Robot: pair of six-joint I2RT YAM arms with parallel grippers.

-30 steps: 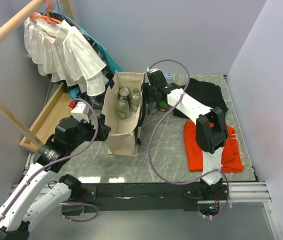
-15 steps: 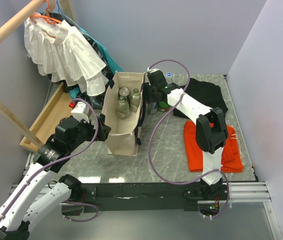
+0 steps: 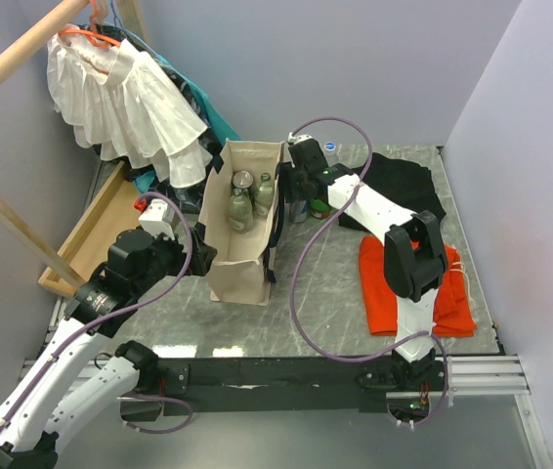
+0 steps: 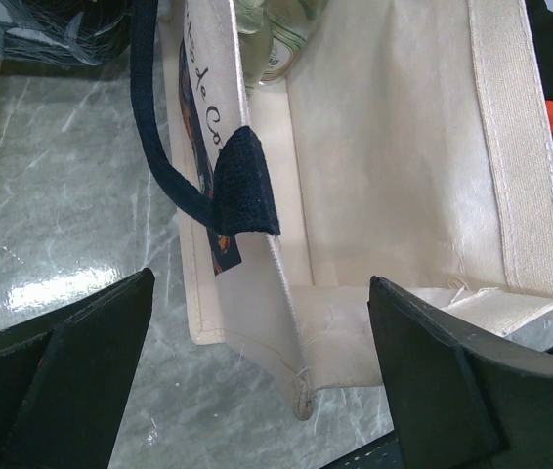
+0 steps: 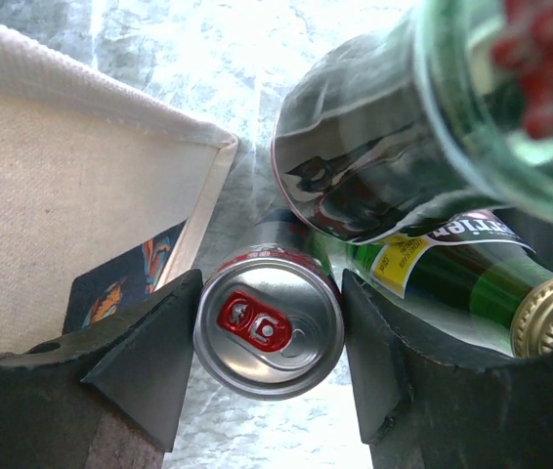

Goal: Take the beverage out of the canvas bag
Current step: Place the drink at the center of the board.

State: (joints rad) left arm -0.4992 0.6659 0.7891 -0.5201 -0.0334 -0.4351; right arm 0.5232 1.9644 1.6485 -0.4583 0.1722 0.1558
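Top external view has the tall cream canvas bag with navy strap handles (image 3: pixel 242 234) standing upright on the grey marbled desk (image 3: pixel 325 283). Pale glass bottles (image 3: pixel 240 207) stand inside it, toward its far end. Left pincer (image 4: pixel 260 283) is spread wide, astride the bag's left wall at its near end. Right pincer (image 5: pixel 271 293) sits just outside the bag's far-right corner, its fingers seemingly pressed against both sides of a silver can with a red tab (image 5: pixel 269 330). That can stands beside a green glass bottle with a gold cap (image 5: pixel 452 283).
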